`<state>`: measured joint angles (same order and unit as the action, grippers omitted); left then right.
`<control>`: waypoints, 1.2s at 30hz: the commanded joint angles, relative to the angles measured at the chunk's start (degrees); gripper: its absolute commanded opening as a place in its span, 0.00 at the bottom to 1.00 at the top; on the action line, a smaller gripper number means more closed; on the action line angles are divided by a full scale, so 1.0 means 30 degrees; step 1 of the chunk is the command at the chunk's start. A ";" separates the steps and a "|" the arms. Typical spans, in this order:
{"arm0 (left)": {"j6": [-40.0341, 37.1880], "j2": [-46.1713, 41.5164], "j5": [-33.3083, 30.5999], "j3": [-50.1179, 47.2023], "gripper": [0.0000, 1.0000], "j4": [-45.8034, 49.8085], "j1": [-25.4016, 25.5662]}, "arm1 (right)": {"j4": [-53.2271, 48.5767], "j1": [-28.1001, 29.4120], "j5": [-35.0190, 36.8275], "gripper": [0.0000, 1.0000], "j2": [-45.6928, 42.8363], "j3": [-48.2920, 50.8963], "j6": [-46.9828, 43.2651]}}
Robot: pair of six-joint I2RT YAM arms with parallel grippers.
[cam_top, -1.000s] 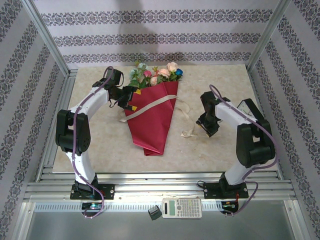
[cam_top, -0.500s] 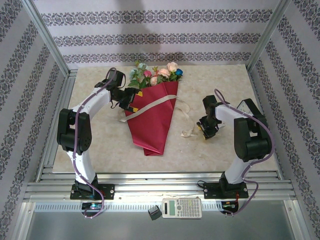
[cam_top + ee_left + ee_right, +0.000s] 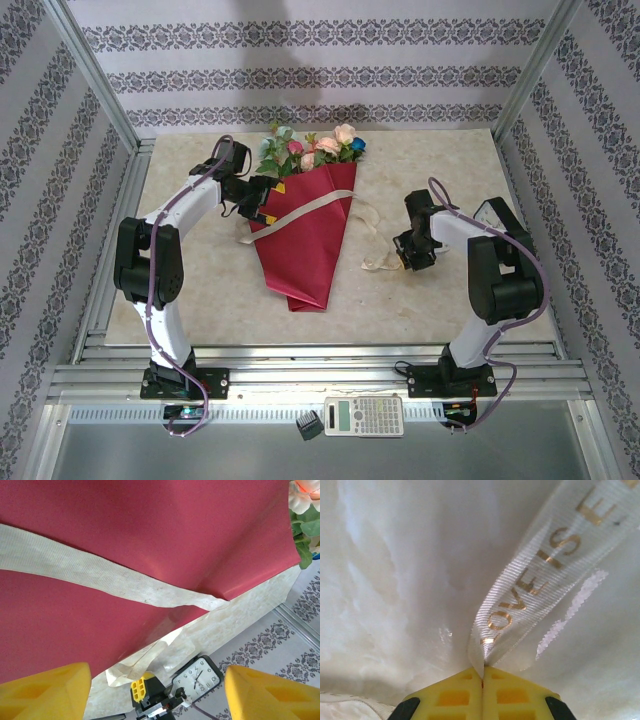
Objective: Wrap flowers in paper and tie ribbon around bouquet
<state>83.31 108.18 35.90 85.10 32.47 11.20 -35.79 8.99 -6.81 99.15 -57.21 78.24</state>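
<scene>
The bouquet (image 3: pixel 305 245) lies flat in the middle of the counter (image 3: pixel 200 290). Its crimson paper (image 3: pixel 150 525) cone has its narrow tip toward the arms and its wide mouth toward the far wall, where the flowers (image 3: pixel 312 148) spill out in pink, peach, blue and teal with green leaves. The ribbon (image 3: pixel 300 211), a pale cream band, crosses the upper part of the cone on a slant, higher at the right edge, then leaves the paper and trails over the counter in a loose curve to the right. The left claw (image 3: pixel 271 200) sits at the cone's upper left edge, just beside the leaves. Its wrist camera shows its yellow fingers (image 3: pixel 45 690) wide apart, gripping nothing, with the red paper and the band of ribbon beyond them. The right claw (image 3: pixel 403 254) is low over the counter well to the right of the cone, at the ribbon's loose end. Its wrist camera shows the two yellow fingertips (image 3: pixel 452 695) pressed together and pinching the ribbon, which rises away from them bearing gold letters. A calculator (image 3: pixel 364 415) lies on the near ledge between the arm bases.
</scene>
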 commanded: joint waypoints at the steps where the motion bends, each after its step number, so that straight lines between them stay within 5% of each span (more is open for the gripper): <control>1: -0.0574 -0.0269 -0.0425 -0.0275 0.71 0.1180 0.0115 | -0.1056 0.0332 0.2144 0.00 -0.0255 0.0269 -0.0254; 12: 0.1265 -0.0895 -0.2679 -0.1610 0.77 0.3494 0.0075 | -0.6282 0.3608 0.6688 0.00 -0.5159 -0.3672 -0.4332; 19: 0.3358 -0.0073 -0.3685 -0.1845 0.78 0.3007 0.0002 | -0.5783 0.6036 0.7651 0.00 -0.8296 -0.3825 -0.6934; 29: 0.5302 0.1759 -0.5035 -0.1053 0.68 0.2868 -0.0032 | -0.1979 0.7992 0.3625 0.00 -0.9007 -0.5394 -1.1296; 36: 0.5592 0.2309 -0.5795 -0.1225 0.43 0.1535 -0.0359 | 0.1078 0.8235 0.0017 0.00 -0.8561 -0.5566 -1.2406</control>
<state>98.15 113.97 20.60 80.27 38.09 10.76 -38.17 33.26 -0.10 72.62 -73.01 44.38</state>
